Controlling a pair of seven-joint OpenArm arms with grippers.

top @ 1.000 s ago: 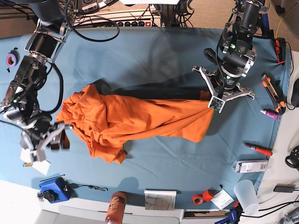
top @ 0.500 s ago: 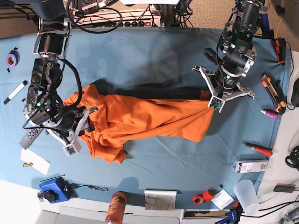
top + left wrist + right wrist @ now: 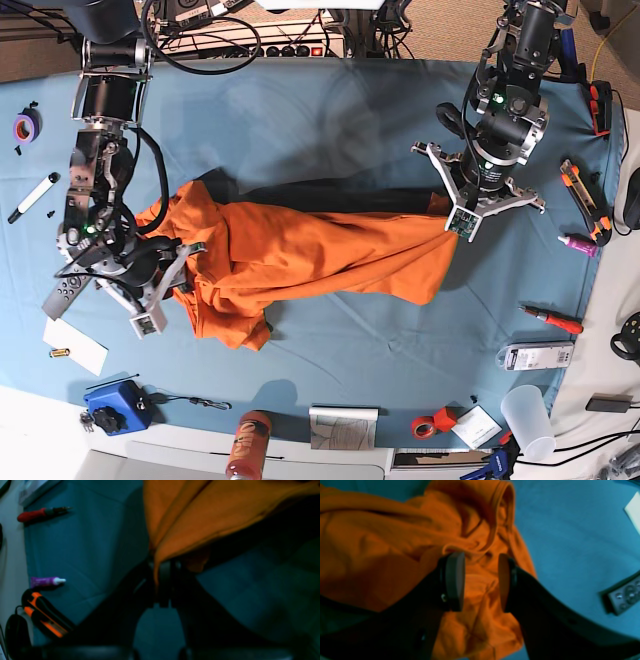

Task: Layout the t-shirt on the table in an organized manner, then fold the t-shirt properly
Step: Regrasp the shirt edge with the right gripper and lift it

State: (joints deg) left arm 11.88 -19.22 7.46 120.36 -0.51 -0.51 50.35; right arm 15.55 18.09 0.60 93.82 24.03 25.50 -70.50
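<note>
A: Where does the big bright-orange soft fabric t-shirt (image 3: 300,255) lie?

B: Across the middle of the wide worktop covered in light-blue cloth (image 3: 330,120), stretched lengthwise in a rumpled band. One end is bunched in folds toward the edge where the purple tape roll (image 3: 25,126) sits; the other end rises off the cloth, toward the edge lined with hand tools.

A: What has that raised end?

B: The left gripper (image 3: 163,566). Its fingers are closed on a pinch of the orange fabric, which fans out from them in the left wrist view.

A: And the right gripper (image 3: 481,580)?

B: Its fingers (image 3: 455,580) stand apart over the bunched end, with crumpled cloth and a ribbed hem showing between the two pads. Whether the pads touch the fabric I cannot tell.

A: Anything near it?

B: A grey remote control (image 3: 623,596) lies on the blue cloth, just beside the shirt's bunched end.
</note>
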